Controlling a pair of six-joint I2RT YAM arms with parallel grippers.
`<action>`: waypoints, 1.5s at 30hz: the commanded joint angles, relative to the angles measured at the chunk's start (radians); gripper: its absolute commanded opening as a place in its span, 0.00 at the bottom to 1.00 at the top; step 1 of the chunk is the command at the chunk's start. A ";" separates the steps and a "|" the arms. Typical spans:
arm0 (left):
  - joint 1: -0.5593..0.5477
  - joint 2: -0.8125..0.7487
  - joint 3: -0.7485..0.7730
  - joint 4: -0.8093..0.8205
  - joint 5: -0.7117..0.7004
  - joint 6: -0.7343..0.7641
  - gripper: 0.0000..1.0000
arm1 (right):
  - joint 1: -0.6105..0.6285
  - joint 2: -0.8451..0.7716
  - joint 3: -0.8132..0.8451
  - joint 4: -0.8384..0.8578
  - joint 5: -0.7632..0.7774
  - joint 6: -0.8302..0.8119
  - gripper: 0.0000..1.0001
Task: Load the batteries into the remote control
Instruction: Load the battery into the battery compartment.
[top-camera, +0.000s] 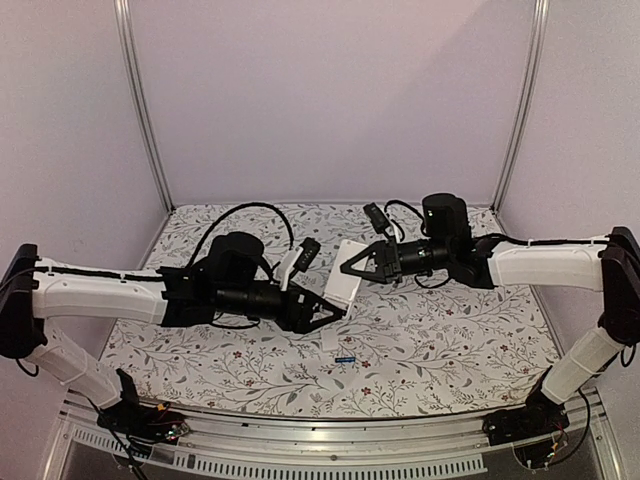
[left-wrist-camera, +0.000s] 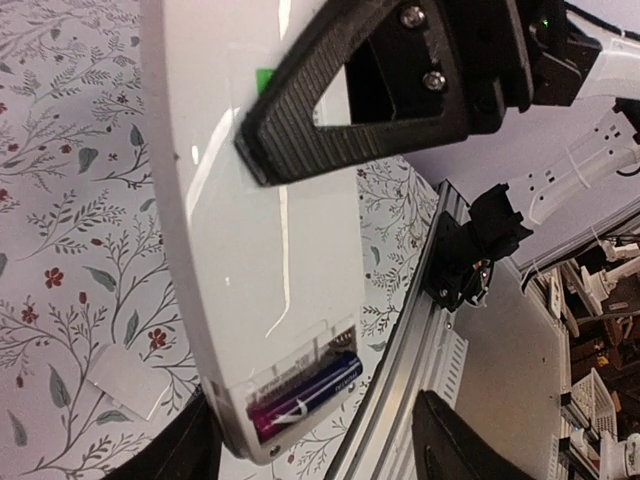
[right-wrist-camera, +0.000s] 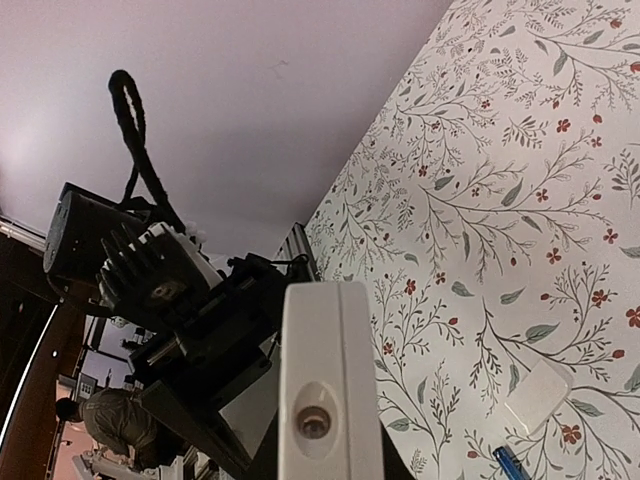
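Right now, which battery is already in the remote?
The dark purplish battery, seated in the remote control's compartment; the blue battery lies loose on the table.

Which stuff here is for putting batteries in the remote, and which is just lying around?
For the job:
remote control, held up by the right gripper
battery in its slot
blue battery, lying loose

Just lying about:
flat white cover piece
flowery tablecloth
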 joint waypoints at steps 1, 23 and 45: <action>0.013 0.034 0.034 0.033 0.024 -0.034 0.63 | 0.012 -0.031 0.040 -0.028 0.020 -0.038 0.00; 0.014 0.105 0.084 -0.064 -0.021 -0.021 0.43 | 0.012 -0.041 0.052 -0.042 0.024 -0.030 0.00; 0.039 -0.055 0.027 -0.104 -0.155 0.175 0.75 | -0.068 -0.113 -0.038 -0.044 0.005 -0.058 0.00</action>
